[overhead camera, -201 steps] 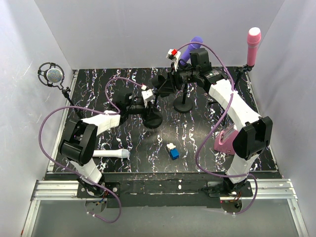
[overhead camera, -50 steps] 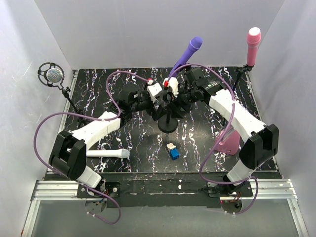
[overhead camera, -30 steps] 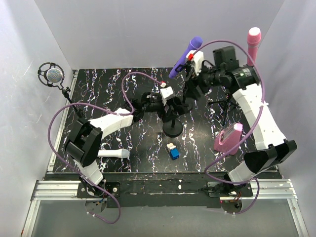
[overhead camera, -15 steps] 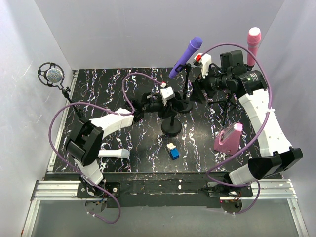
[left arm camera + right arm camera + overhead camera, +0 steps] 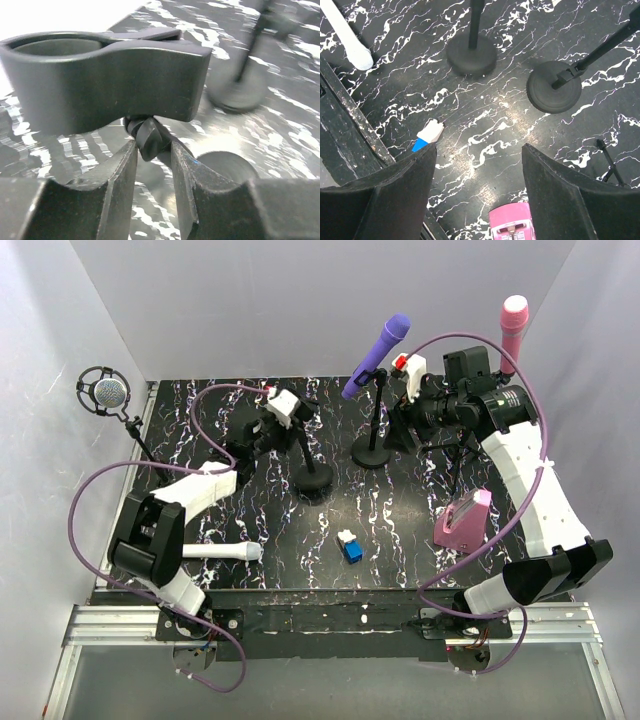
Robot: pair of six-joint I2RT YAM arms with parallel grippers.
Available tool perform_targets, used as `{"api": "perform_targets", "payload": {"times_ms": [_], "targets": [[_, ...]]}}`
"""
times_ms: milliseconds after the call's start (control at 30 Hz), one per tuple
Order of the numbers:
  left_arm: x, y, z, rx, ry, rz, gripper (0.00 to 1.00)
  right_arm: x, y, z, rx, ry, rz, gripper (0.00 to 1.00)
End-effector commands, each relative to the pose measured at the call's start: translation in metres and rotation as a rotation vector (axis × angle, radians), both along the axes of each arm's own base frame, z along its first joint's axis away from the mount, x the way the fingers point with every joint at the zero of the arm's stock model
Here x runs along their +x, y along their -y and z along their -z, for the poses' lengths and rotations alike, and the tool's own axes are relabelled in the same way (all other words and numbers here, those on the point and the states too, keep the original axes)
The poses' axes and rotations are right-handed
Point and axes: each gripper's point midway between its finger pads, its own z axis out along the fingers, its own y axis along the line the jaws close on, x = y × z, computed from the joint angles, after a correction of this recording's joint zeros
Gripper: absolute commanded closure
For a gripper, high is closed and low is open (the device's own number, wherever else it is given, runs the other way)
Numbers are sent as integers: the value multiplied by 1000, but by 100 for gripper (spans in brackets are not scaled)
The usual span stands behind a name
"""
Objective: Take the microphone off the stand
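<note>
The purple microphone point(image 5: 378, 351) sits tilted in the clip of a black stand point(image 5: 371, 453) at the back centre. My right gripper point(image 5: 402, 420) hangs open and empty just right of that stand, apart from it; in the right wrist view its open fingers point(image 5: 479, 147) frame bare table. My left gripper point(image 5: 290, 435) is shut on a second black stand point(image 5: 313, 478). In the left wrist view the left gripper point(image 5: 150, 145) pinches the swivel joint point(image 5: 147, 136) under the empty clip point(image 5: 100, 75).
A pink microphone point(image 5: 512, 330) stands on a tripod at the back right. A silver microphone point(image 5: 105, 392) in a shock mount is at the far left. A white microphone point(image 5: 225, 552) lies front left. A blue-and-white block point(image 5: 350, 545) and a pink box point(image 5: 462, 520) lie nearby.
My left gripper has carried the empty stand left and back from the table's middle. The right gripper has barely moved since half a second ago; the purple microphone stays on its stand.
</note>
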Motion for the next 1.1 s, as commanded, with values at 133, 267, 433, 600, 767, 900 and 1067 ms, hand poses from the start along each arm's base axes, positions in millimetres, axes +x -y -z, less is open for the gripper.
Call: {"api": "perform_targets", "payload": {"times_ms": [133,267,433,600,767,900,1067], "targets": [[121,-87,-21,16,260,-550,100,3,3,-9,4,68,4,27],[157,-88,-32,4,308,-569,100,6,7,-12,-22,107,1,27],[180,-84,-28,-91,202,-571,100,5,8,-10,-26,104,10,27],[166,-46,-10,-410,-269,-421,60,3,8,-10,-10,88,29,27],[153,0,24,-491,-473,-399,37,-2,9,-8,-15,71,30,26],[167,13,57,-490,-529,-471,30,-10,11,-10,-7,28,45,25],[178,24,98,-519,-621,-537,29,-27,13,-10,-1,-35,50,25]]}}
